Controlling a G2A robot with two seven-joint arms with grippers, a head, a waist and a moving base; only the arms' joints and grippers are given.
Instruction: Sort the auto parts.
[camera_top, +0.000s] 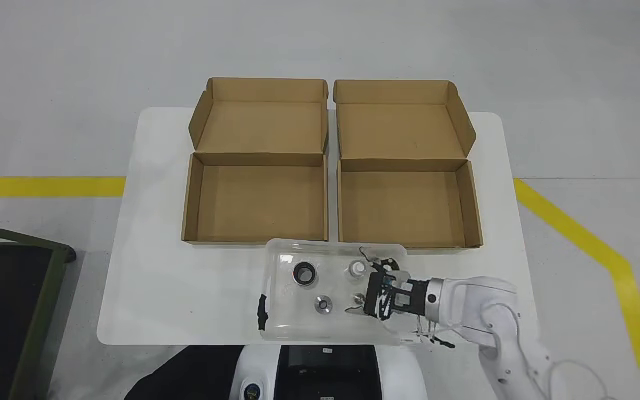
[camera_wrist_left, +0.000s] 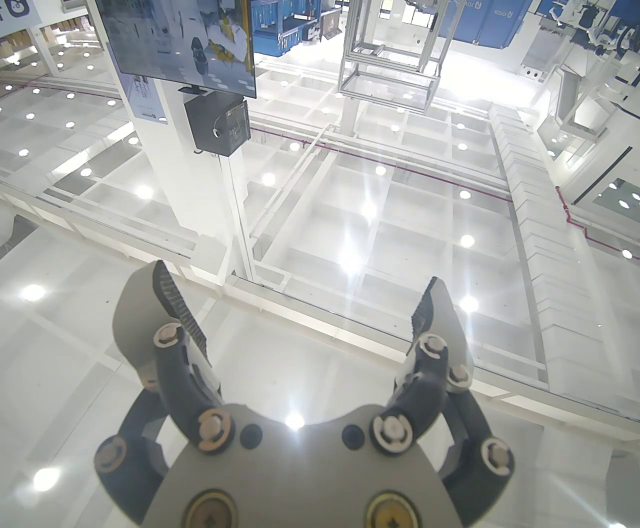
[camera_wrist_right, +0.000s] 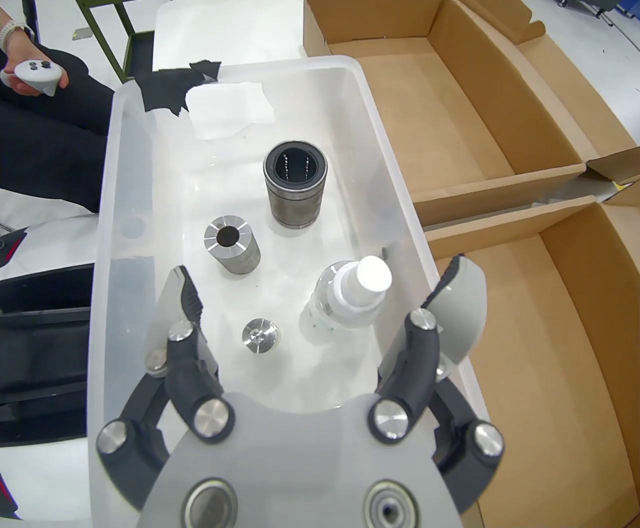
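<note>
My right gripper (camera_wrist_right: 320, 270) hangs spread wide, empty, over the right end of the clear bin (camera_wrist_right: 107, 210) at the near edge of the table (camera_top: 150, 290). Inside sit a linear bearing (camera_wrist_right: 295, 185), a steel bushing (camera_wrist_right: 232, 245), a small steel plug (camera_wrist_right: 260, 336) and a white-capped bottle (camera_wrist_right: 350, 295). My left gripper (camera_wrist_left: 296, 272) is spread too.

The bin (camera_wrist_right: 107, 210) is translucent and colourless, with black tape (camera_wrist_right: 170, 87) patches. The bearing (camera_wrist_right: 295, 190) is dark grey with a black rim. The cylinder (camera_wrist_right: 232, 245) is silver with a dark centre and radial grooves. The disc (camera_wrist_right: 260, 336) is silver. The bottle (camera_wrist_right: 330, 300) is clear with a white cap (camera_wrist_right: 372, 275). The boxes (camera_top: 255, 203) (camera_top: 405, 210) are plain brown. The table (camera_top: 150, 250) is white. The floor (camera_top: 80, 80) is pale grey with a yellow stripe (camera_top: 60, 186). The left gripper (camera_wrist_left: 296, 272) and right gripper (camera_wrist_right: 320, 267) have grey shells, black links and black ribbed pads (camera_wrist_left: 182, 310).
</note>
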